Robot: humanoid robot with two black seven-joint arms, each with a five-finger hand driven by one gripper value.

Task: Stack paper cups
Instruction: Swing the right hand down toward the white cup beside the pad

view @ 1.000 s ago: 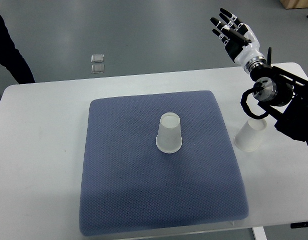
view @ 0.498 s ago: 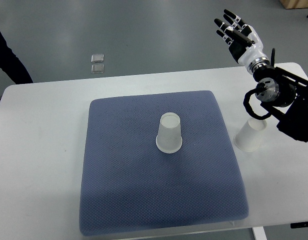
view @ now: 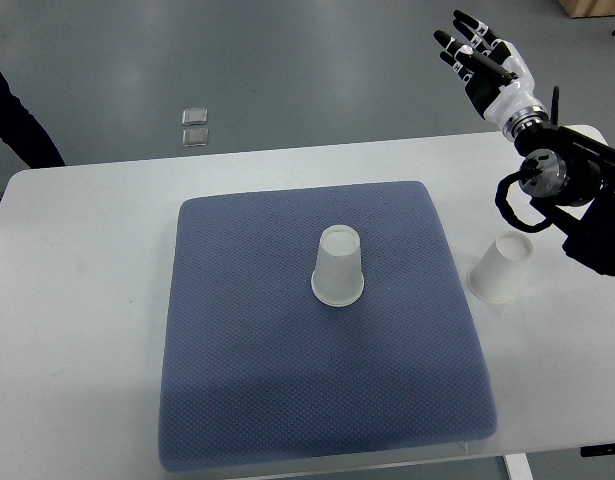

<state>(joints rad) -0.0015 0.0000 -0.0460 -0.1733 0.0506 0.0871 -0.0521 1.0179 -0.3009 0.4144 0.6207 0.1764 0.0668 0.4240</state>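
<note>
1. The right hand (view: pixel 484 62) hangs at about one o'clock in the top view, past the far edge of the table (view: pixel 77 330). Its black-and-white fingers (view: pixel 465 48) are spread apart and hold nothing. Its arm comes in from the right edge, a dark, jointed forearm with a looped black cable at the wrist.

2. Held high and clear like this, the hand seems to me parked or between reaches, not committed to a grasp. The left hand is out of view.

3. Nearest the arm, at about three o'clock, a white paper cup (view: pixel 500 268) sits upside down on the bare tabletop, just off the mat's right edge. It tapers toward its closed base, which faces up and looks slightly tilted toward the camera.

4. At the centre of the frame, a second paper cup (view: pixel 337 264) stands inverted in the middle of the mat (view: pixel 237 380). It looks set there as the base of the stack, with open space all round for a hand to come down.

5. The mat is a blue-grey, rounded square with a fine woven, dimpled texture. It probably stops the light cups sliding. The table is smooth and white.

6. At eleven o'clock, two small pale squares (view: pixel 195 127) lie on the grey floor. A dark sleeve (view: pixel 17 120) shows at nine to ten o'clock.
</note>
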